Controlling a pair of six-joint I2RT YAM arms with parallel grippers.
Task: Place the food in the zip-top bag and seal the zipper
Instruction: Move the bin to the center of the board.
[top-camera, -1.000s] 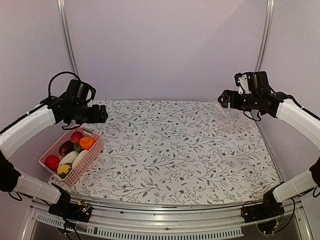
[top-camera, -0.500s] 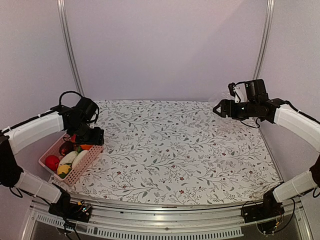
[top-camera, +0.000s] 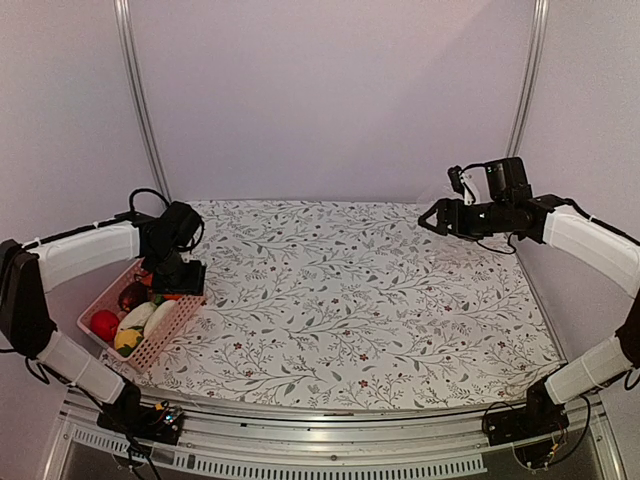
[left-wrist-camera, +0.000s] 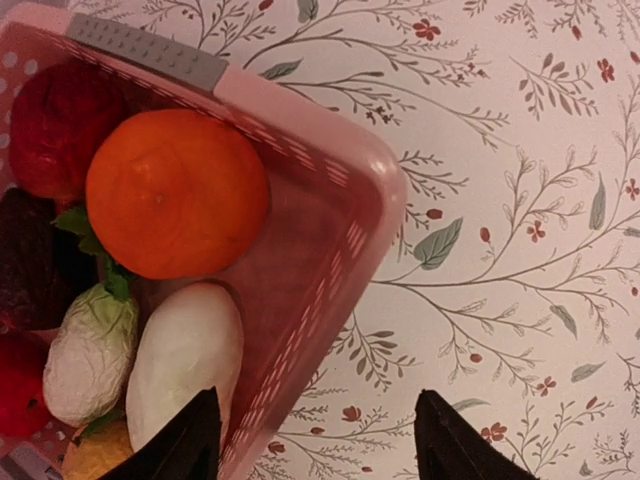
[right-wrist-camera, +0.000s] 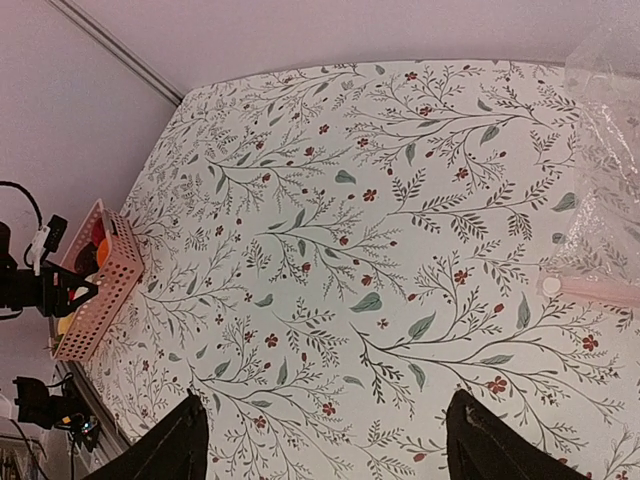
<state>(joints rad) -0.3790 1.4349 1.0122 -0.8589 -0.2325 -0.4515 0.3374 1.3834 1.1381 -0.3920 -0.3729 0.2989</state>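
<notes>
Over the basket's corner, our left gripper (left-wrist-camera: 315, 400) hangs with jaws apart and empty — one finger above the white radish (left-wrist-camera: 185, 360), the other outside the pink basket (left-wrist-camera: 330, 170). We should shift toward 9 o'clock in its wrist view, so both fingers clear the wall before closing on the orange (left-wrist-camera: 175, 190). Our right gripper (right-wrist-camera: 325, 400) is likewise spread, holding nothing. Only its wrist view shows the zip-top bag (right-wrist-camera: 605, 130), at the table's (top-camera: 380, 300) 2 o'clock corner — overhead it is barely discernible.

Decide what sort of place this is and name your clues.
Probably a robot test bench, not a kitchen: two arms bolted to a metal rail, plain framed walls, a basket of toy food.
</notes>
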